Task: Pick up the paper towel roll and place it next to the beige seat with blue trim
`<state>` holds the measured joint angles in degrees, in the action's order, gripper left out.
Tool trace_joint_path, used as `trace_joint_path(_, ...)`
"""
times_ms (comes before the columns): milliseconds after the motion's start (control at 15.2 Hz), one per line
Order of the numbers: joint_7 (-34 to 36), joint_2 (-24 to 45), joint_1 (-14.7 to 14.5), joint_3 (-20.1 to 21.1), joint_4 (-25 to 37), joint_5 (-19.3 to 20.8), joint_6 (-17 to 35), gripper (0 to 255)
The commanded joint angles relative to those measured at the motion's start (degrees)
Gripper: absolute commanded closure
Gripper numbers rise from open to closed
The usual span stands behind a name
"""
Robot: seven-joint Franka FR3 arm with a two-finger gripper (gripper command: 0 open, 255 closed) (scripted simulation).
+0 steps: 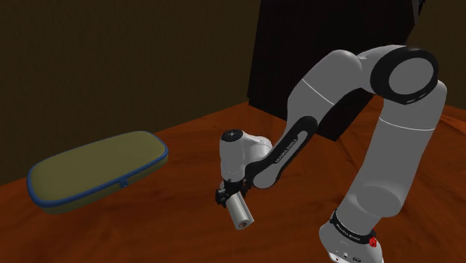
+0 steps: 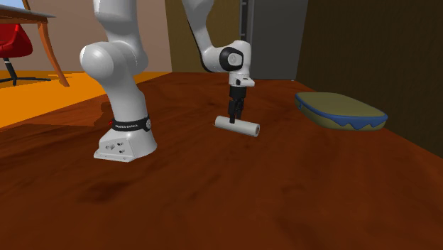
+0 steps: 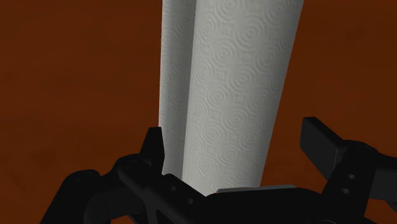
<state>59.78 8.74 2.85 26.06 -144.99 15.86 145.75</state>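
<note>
White embossed paper towel roll point(image 1: 240, 211), likely light and crushable, lies on the red-brown bench point(image 1: 149, 231), black fingers point(image 3: 154, 149) apart astride its middle, the sensible hold; beige blue-trimmed seat point(image 1: 97, 168) at the shoulder view's nine o'clock.

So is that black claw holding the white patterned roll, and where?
Not yet. The black two-finger gripper is open, straddling the white paper towel roll on the reddish-brown table; one finger stands clear of it.
</note>
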Motion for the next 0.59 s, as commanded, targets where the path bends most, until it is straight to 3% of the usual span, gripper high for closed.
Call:
trace_joint_path(0, 1.29, 1.52, -0.28, -0.56, 0.05, 1.66, 1.21, 0)
trace_joint_path(462, 1.27, 1.51, -0.3, -0.58, 0.05, 1.64, 1.2, 0)
trace_joint_path(528, 1.27, 1.51, -0.3, -0.58, 0.05, 1.64, 1.2, 255)
